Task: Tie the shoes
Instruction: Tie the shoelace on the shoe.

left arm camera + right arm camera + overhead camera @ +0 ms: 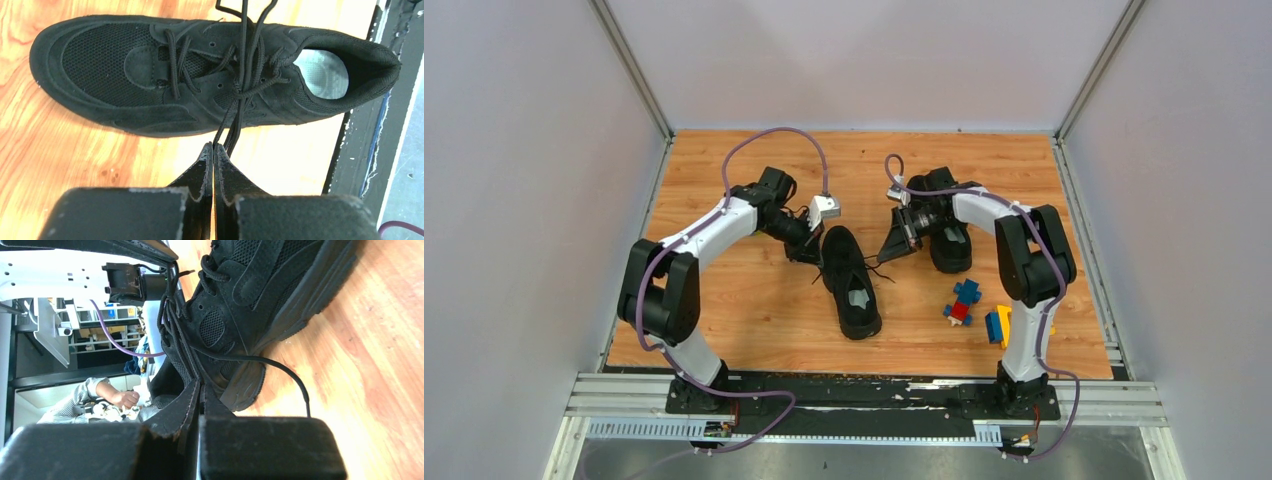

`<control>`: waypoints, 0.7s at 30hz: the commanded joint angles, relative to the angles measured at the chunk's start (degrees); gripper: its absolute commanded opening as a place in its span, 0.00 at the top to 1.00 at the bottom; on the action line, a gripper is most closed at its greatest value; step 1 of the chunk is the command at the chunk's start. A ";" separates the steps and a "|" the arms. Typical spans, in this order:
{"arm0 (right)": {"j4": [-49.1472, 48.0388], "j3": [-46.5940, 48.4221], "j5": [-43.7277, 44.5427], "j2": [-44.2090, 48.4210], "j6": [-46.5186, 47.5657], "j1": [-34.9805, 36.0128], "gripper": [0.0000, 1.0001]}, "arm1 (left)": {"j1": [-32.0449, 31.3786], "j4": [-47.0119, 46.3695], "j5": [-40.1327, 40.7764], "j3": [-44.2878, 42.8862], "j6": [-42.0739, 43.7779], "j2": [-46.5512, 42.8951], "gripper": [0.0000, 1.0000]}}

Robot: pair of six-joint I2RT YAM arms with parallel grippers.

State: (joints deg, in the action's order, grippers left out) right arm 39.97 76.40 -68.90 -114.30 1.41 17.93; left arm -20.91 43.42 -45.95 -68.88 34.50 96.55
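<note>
Top external — right arm (1024,240) overlaps one shoe (951,252); seemingly two blocks (964,300) nearby.

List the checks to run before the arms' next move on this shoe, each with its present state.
1. Left gripper shut on the lace: ok.
2. Right gripper shut on the lace: ok, strands run into its closed fingertips.
3. Lace drawn straight from the centre shoe to the left gripper: ok.
4. Bow formed on the centre shoe: ok, its loops are being pulled tight.
5. Second shoe tied: cannot tell, the right arm covers its lacing.
6. Toy blocks apart from the lace: ok.
</note>
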 commanded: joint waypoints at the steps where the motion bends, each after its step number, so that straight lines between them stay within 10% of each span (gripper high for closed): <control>1: -1.29 -0.43 2.11 4.37 1.93 -2.25 1.00 | 0.52 1.79 5.09 1.18 -0.63 -3.64 1.00; 21: -1.24 -6.80 10.58 9.10 3.14 -8.13 1.00 | 1.55 2.80 19.37 3.33 -1.14 -5.95 1.00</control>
State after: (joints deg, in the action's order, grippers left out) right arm 39.72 70.48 -62.11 -108.14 2.70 11.68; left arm -21.23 43.48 -35.77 -66.87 32.67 93.65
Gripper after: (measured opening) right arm 0.013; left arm 0.006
